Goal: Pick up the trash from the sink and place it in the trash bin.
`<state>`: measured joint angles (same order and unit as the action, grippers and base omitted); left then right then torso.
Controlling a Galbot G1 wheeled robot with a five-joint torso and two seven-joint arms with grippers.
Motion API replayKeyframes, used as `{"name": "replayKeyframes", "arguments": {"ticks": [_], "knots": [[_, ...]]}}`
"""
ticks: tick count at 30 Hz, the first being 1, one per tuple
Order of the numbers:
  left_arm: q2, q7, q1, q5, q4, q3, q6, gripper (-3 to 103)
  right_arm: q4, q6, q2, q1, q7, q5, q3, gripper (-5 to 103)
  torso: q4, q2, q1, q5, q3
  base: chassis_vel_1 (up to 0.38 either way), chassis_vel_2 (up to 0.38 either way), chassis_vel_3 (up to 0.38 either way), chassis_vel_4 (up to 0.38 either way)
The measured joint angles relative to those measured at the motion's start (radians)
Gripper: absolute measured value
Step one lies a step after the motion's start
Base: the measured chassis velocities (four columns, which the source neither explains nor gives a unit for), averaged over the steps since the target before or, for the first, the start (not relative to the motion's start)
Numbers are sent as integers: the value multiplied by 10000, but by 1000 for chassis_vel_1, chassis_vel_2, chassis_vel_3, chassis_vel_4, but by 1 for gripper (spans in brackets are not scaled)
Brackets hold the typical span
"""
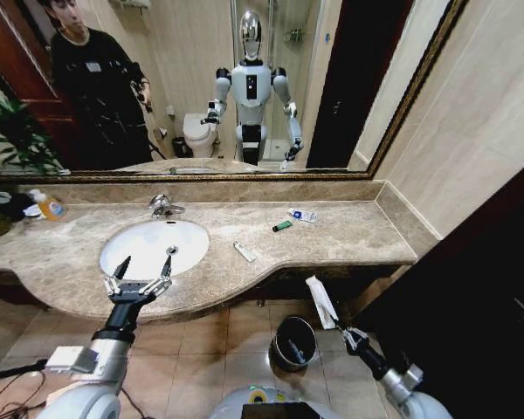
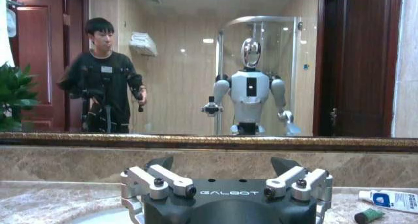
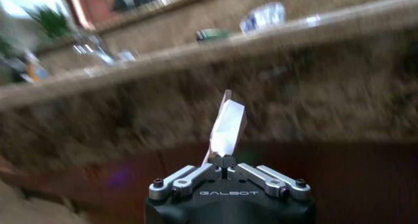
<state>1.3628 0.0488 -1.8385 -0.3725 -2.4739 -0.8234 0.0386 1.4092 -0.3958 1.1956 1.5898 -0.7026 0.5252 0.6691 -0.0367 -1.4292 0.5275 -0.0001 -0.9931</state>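
Three leftovers are seen lying on the marble counter (image 1: 332, 236) in the head view: a slim white packet (image 1: 244, 251) near the sink (image 1: 154, 247), a small green piece (image 1: 282, 225) and a white tube with blue print (image 1: 303, 215) farther along, all well beyond either set of fingers. A fourth piece, a long white packet (image 1: 321, 301), is pinched at its lower end by the right gripper (image 1: 348, 333), held low in front of the counter edge with the trash bin (image 1: 294, 342) just beside and below the fingers; the packet is kept upright, presumably so it can be let go cleanly into the bin, which has not yet been done. The left gripper (image 1: 143, 281) is held over the near rim of the basin, fingers spread wide and gripping nothing, judged to be poised for the next pick. From the left wrist view, the same released fingers (image 2: 156, 177) are seen pointing toward the mirror, and past the far fingertip the blue-printed tube (image 2: 392, 200) and the green piece (image 2: 369, 215) are caught at counter level, something the head view gives only from above. From the right wrist view, the clenched grasp is confirmed: the packet (image 3: 227, 123) is clamped at the right gripper's (image 3: 226, 160) tips and rises straight out of them, with the counter's face beyond; the bin cannot be made out here, so its closeness is told by the head view alone.
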Motion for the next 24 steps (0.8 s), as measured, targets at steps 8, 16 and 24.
{"name": "replayKeyframes", "arguments": {"ticks": [8,16,24], "knots": [[0,0,0,0,0,0,0,100,-1698,262,831,-1301,1506,-2462,-786,0,-2,0,0,-2,0,0,0,0,0],[0,0,0,0,0,0,0,100,-4145,103,1508,-2463,2148,-4179,-950,0,-1,0,1,-2,0,0,0,0,0],[0,0,0,0,0,0,0,100,-5145,47,1663,-2887,2426,-4660,-1033,0,-2,0,1,0,-1,0,0,0,0]]}}
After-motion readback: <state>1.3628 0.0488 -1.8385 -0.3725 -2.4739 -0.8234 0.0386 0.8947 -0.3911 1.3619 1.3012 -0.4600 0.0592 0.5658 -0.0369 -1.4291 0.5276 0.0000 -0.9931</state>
